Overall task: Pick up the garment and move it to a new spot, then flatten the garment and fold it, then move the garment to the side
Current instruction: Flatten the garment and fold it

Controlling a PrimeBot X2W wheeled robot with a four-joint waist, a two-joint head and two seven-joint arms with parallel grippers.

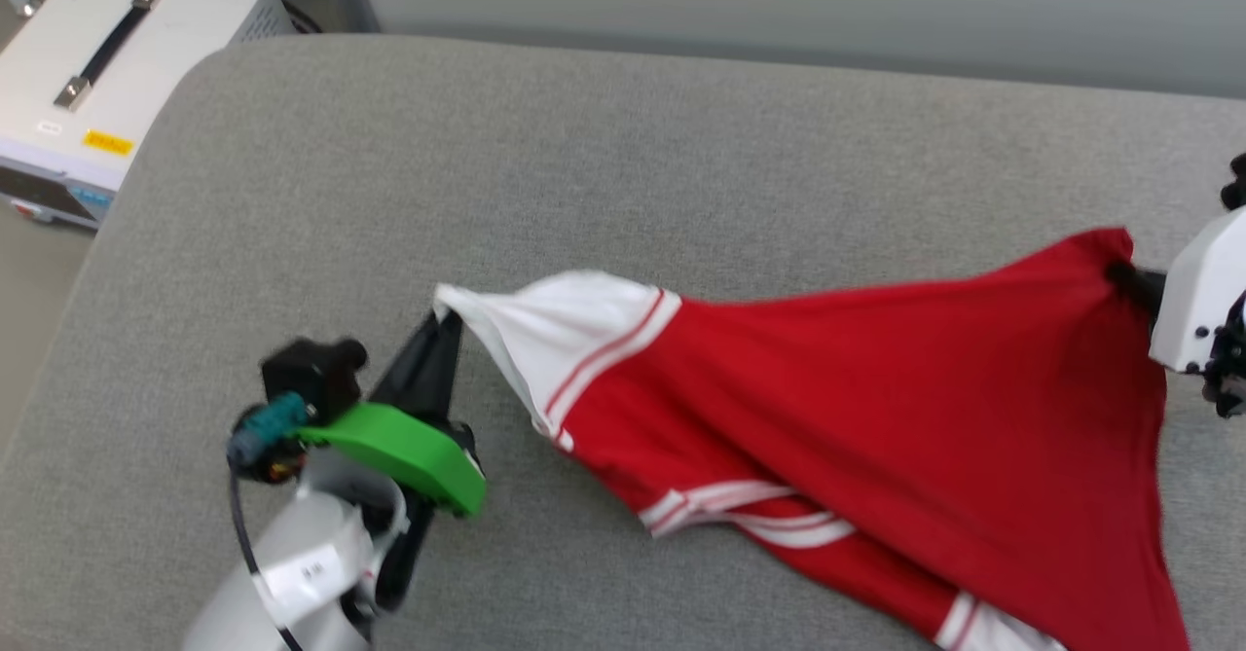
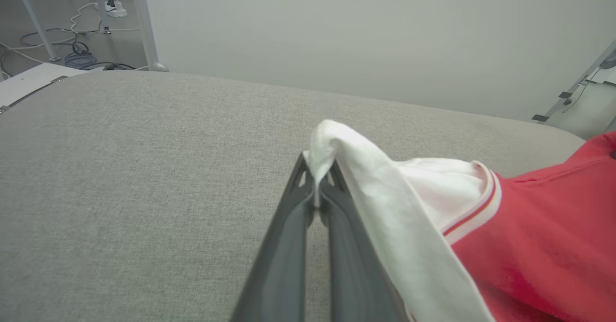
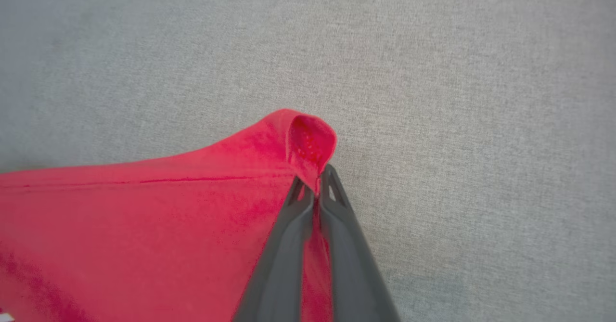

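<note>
The garment (image 1: 857, 398), a red shirt with white sleeves and striped trim, hangs stretched between my two grippers over the grey cushioned surface (image 1: 604, 155). My left gripper (image 1: 450, 315) is shut on the tip of a white sleeve (image 2: 346, 158), whose cloth bunches over the fingertips (image 2: 308, 187). At the right edge of the head view my right gripper (image 1: 1119, 273) is shut on a red corner of the garment (image 3: 308, 144), pinched between its dark fingers (image 3: 337, 206). The lower part of the shirt drapes down toward the front right. Any lettering is hidden.
A white equipment box (image 1: 107, 57) with a black handle stands beyond the surface's far left corner. Cables and metal legs (image 2: 86, 33) lie on the floor behind. The grey surface extends wide to the left and back.
</note>
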